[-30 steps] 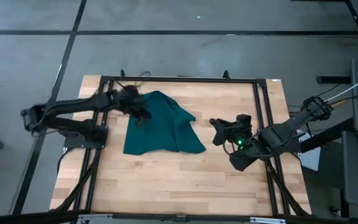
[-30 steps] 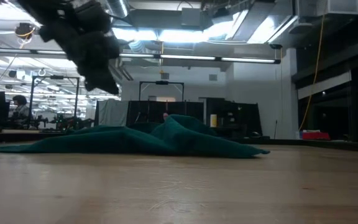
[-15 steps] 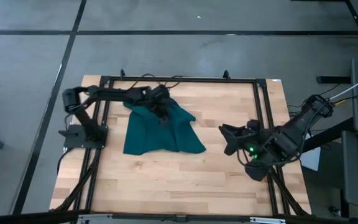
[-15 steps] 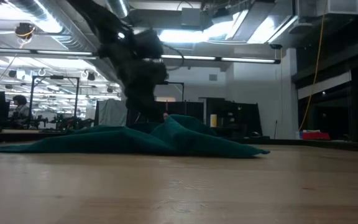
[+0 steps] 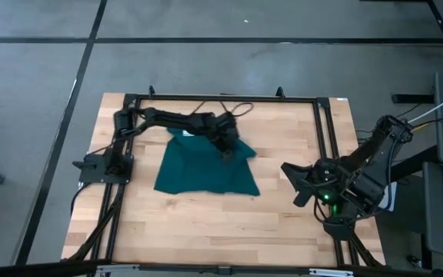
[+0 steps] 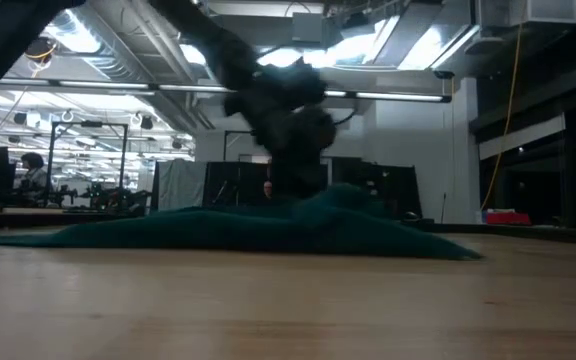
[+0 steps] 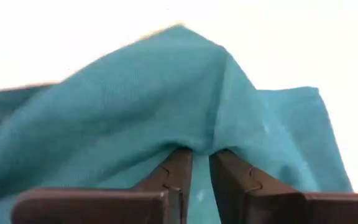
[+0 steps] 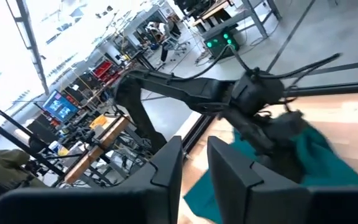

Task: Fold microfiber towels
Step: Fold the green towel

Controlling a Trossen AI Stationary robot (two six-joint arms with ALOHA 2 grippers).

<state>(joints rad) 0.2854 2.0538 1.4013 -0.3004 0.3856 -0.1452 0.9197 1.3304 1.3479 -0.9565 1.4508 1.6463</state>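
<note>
The teal towel (image 5: 203,168) lies crumpled on the far middle of the pale wooden worktop (image 5: 206,223), spreading wider toward its near edge, with no clear long axis. The left gripper (image 5: 228,148) has its jaws clamped on a raised fold at the towel's far right corner. The right gripper (image 5: 294,183) hovers over the worktop's right side, jaws narrowly apart, empty. Grey floor surrounds the worktop; a lit workshop hall lies behind.

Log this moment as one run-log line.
task: fold towel | left gripper: shut on towel at its far right part | right gripper: holds nothing, off to the towel's right | fold: not done
</note>
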